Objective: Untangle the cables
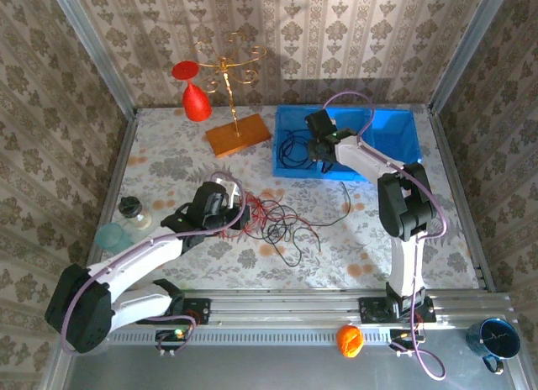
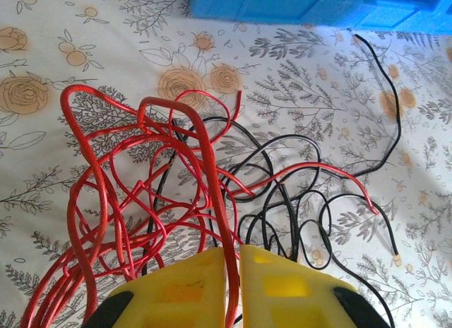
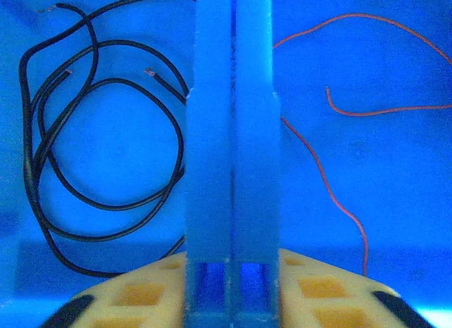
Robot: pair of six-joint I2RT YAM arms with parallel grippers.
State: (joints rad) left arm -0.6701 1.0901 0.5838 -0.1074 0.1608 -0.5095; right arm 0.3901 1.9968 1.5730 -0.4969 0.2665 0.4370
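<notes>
A tangle of red and black cables (image 1: 277, 218) lies mid-table. My left gripper (image 1: 239, 207) sits at its left edge, part open around a thick red cable (image 2: 212, 165) that runs up between the yellow fingers (image 2: 183, 285). Black loops (image 2: 304, 201) spread to the right of it. My right gripper (image 1: 324, 148) is down inside the blue bin (image 1: 395, 134). Its fingers (image 3: 141, 293) press against both sides of the bin's upright divider (image 3: 229, 130). A coiled black cable (image 3: 106, 201) lies left of the divider and a thin red wire (image 3: 332, 194) lies right of it.
A single black cable (image 1: 346, 197) trails from the bin's front toward the tangle. A wooden base with a gold stand (image 1: 238, 136) and a red ornament (image 1: 195, 100) stand at the back left. A jar (image 1: 132, 209) and teal cup (image 1: 112, 236) sit at the left edge.
</notes>
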